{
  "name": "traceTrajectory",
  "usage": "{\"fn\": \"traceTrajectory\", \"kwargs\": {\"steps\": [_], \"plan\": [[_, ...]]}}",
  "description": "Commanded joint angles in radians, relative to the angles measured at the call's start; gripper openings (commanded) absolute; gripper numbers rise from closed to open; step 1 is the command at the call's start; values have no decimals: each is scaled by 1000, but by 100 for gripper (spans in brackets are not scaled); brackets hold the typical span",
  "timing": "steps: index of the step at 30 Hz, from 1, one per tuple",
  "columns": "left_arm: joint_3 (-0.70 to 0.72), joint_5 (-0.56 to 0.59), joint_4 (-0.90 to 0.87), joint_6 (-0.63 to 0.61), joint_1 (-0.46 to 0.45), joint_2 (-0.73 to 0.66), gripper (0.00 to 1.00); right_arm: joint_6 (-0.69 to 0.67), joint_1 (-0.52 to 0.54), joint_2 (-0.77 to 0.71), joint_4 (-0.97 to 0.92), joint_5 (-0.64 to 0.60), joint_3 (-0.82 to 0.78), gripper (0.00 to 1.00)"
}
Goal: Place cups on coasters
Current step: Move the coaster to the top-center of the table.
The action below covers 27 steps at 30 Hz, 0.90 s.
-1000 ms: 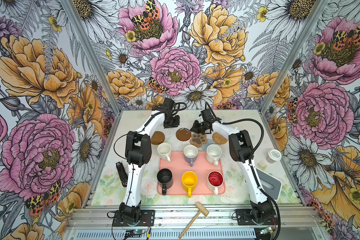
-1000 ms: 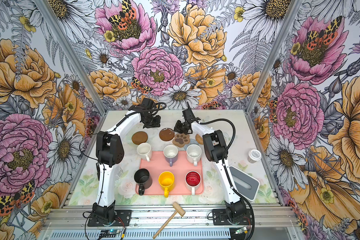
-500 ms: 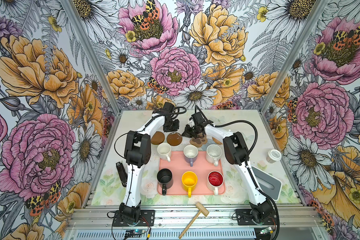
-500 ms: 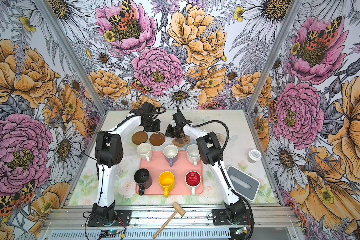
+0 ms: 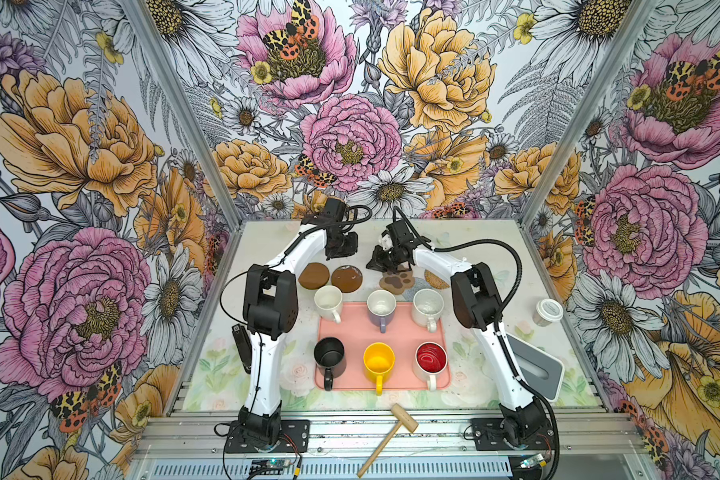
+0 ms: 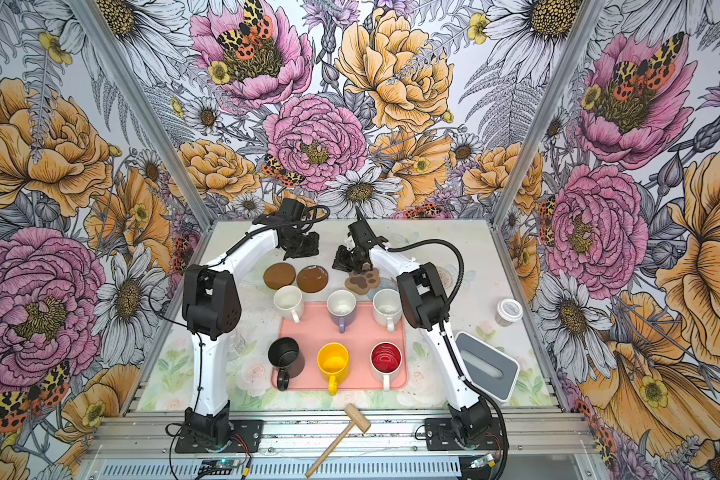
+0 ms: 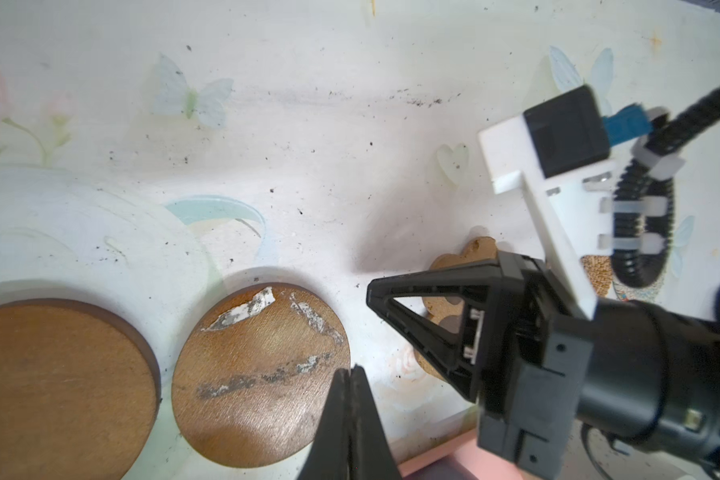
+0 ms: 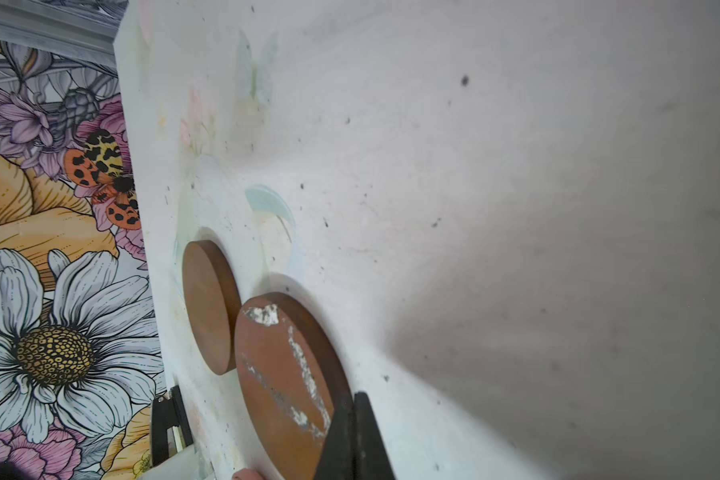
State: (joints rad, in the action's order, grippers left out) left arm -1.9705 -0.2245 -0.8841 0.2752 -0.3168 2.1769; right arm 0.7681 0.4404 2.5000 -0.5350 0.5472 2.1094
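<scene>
While no cup sits on a coaster yet, step: likely the first pick.
Cups [image 5: 378,358]: six, mid-frame in both top views, on or at pink tray [image 5: 352,332]; white cup [image 5: 328,299] at its upper-left corner.
Coasters [image 6: 364,281]: plain brown disc [image 5: 314,275], scuffed brown disc [image 5: 347,279], paw coaster [image 5: 399,281], tan woven disc, in a row just above the cups.
Left fingers [image 7: 336,419]: together, empty, by scuffed disc.
Right fingers [image 8: 341,436]: together, empty.
Do: open fingers, pinch white cup's wall, lift straight, centre on plain disc without nudging it.

No writing, brand, number or sign can be read anywhere. In a top view, the lid of the paper cup [image 5: 548,308], far out on the right, carries faint marks too small to make out.
</scene>
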Motion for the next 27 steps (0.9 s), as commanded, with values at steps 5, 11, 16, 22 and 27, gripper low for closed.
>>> {"fn": "traceTrajectory", "kwargs": {"steps": [5,11,16,22,27], "plan": [[-9,1,34,-5,-41,-61,4,-75,-58,-259,7,-46,-141,0],[-26,-9,31,-16,-82,-13,6,-123,-138,-428,7,-119,-399,13],[-36,-22,31,-17,-107,17,10,-147,-178,-481,7,-126,-526,24],[-33,-28,30,-15,-123,30,15,-140,-180,-433,7,-92,-546,26],[-20,-34,31,-18,-128,34,16,-136,-181,-407,7,-95,-549,28]]}}
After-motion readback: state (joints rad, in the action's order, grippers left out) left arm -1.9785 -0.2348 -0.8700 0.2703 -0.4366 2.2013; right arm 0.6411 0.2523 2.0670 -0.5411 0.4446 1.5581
